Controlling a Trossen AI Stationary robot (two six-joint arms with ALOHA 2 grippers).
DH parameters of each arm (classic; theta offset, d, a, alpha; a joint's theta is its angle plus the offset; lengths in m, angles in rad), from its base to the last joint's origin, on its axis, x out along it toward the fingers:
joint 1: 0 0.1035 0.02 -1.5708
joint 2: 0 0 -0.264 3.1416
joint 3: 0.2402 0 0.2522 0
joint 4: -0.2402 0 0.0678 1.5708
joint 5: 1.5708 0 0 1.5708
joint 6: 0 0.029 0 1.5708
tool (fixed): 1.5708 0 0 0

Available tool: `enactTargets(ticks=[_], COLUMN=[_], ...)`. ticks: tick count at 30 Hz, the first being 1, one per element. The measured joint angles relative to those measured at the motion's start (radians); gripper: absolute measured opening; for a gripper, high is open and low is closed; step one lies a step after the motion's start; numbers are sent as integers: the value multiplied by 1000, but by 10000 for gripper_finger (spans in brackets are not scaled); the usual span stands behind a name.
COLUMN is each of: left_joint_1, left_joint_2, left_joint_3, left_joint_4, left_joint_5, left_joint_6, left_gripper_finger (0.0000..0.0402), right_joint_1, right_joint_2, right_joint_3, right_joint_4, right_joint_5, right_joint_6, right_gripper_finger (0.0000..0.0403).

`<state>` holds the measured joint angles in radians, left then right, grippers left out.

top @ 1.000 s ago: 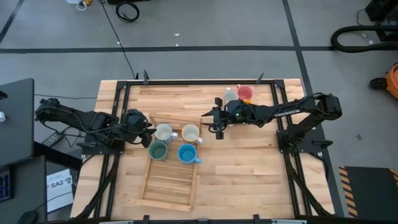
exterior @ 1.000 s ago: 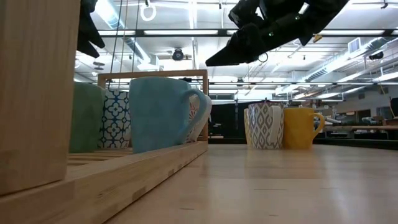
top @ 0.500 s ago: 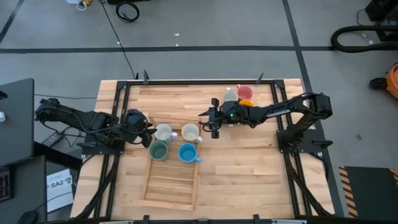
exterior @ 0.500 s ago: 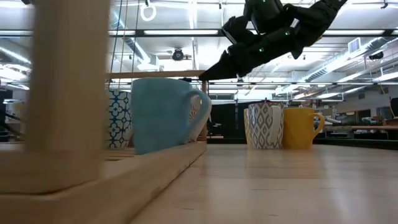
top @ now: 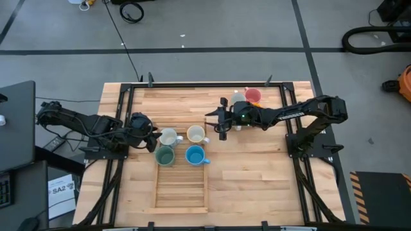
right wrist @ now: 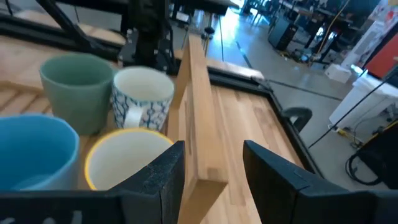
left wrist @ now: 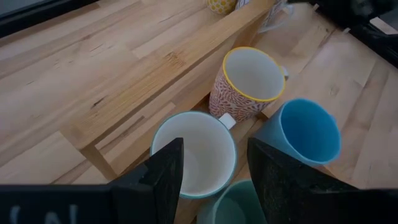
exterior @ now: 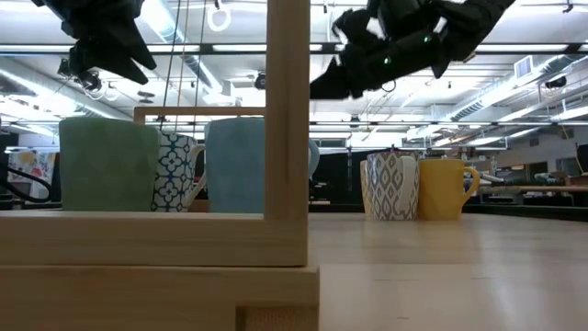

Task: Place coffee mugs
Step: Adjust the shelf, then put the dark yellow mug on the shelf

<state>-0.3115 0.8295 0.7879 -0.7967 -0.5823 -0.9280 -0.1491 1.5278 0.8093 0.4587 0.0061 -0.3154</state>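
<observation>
A slatted wooden tray [top: 181, 192] lies square on the table. Four mugs stand at its far end: a white one with a blue pattern [top: 168, 136], a cream one with a yellow rim [top: 196, 135], a teal-green one [top: 164, 155] and a bright blue one [top: 194, 155]. My left gripper [top: 153, 136] hangs open above the patterned mug [left wrist: 194, 152], clear of it. My right gripper [top: 215, 124] is open at the tray's far right corner, with the far rail [right wrist: 199, 93] between its fingers. A pink mug [top: 253, 95], an orange one [top: 255, 106] and a white one [top: 237, 97] stand behind the right arm. My right gripper [right wrist: 211, 149] comes level from the table's right, its open fingers on either side of the right end [right wrist: 205, 177] of the tray's far rail. I cannot tell whether a finger touches the wood.
The tray's near half [top: 181, 183] holds nothing. Bare tabletop [top: 257, 173] lies to its right and along the far edge [top: 186, 96]. In the low view the tray's near rail [exterior: 138, 244] fills the lower left, and two more mugs [exterior: 392, 186] [exterior: 447, 188] stand to the right.
The tray has turned on the table: its near end swung toward the table's right edge, so it now lies square, while its far end with the four mugs barely shifted. My right gripper moved slightly toward the table's far and left edges. My left arm kept still.
</observation>
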Motion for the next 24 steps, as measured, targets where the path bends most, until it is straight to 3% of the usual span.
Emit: enactTargets(ticks=[6,18,24], left_joint_1=[0,0,0], left_joint_2=[0,1,1], left_joint_3=[0,0,0], left_joint_4=[0,0,0], left_joint_5=[0,0,0], left_joint_6=[0,0,0], left_gripper_finger=[182,182,182], right_joint_1=[3,4,3], right_joint_2=[-131,-385,-410], right_joint_3=[0,1,1], right_joint_4=[-109,-521,-615], right_joint_5=[33,116,252], right_joint_6=[-2,19,208], right_gripper_finger=[168,168,168])
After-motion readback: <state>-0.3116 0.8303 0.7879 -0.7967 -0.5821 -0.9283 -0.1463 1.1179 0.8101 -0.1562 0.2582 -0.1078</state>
